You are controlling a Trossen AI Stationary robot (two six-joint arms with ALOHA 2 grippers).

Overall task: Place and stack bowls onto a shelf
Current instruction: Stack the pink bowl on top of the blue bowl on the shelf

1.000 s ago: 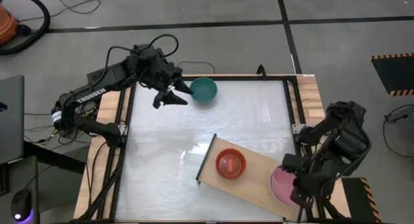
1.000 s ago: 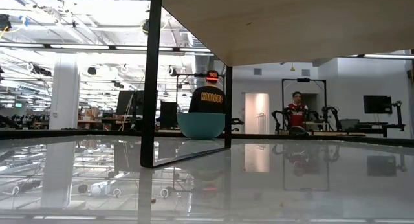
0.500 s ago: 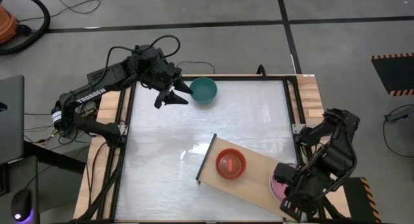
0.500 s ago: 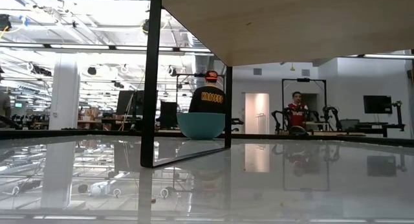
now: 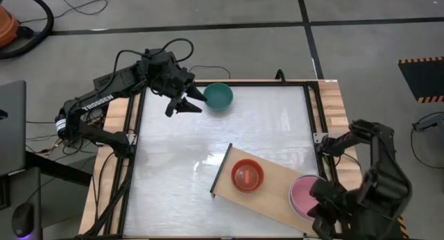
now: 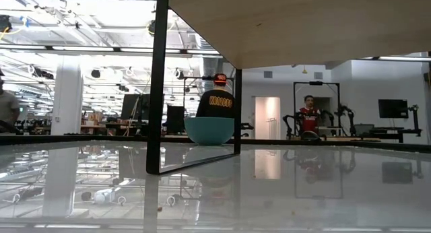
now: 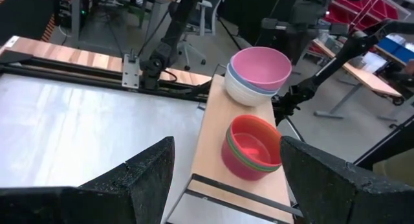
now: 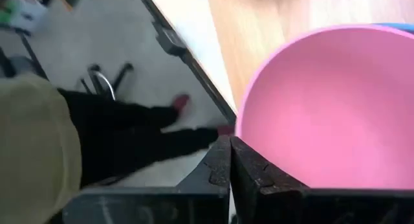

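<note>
The shelf [image 5: 277, 191] is a light-wood board lying aslant at the table's near right. On it stand a red bowl stack [image 5: 247, 175] and a pink bowl [image 5: 304, 193]. In the left wrist view the pink bowl [image 7: 261, 65] tops a blue-grey and a white one. A teal bowl [image 5: 219, 96] rests on its base at the far side of the table. My left gripper [image 5: 191, 101] hangs open just left of it. My right gripper [image 8: 229, 160] is shut beside the pink bowl's near rim [image 8: 240, 130]. My right gripper has its shut fingertips [image 8: 223, 156] close beside the outside of the pink bowl's near rim. They come slanting down from the table's near right. I cannot tell whether they touch the rim. The bowl sits nested on the stack on the shelf.
The shelf's dark edge [image 5: 220, 169] faces the middle of the table, which is bare and glossy [image 5: 180, 150]. In the low view the shelf's underside [image 6: 303, 24] and a dark leg [image 6: 158, 85] fill the foreground. People stand in the room behind.
My right gripper has drawn back from over the pink bowl toward the table's near right corner, sinking a little and turning. The pink bowl now shows more fully and has stayed on the shelf.
</note>
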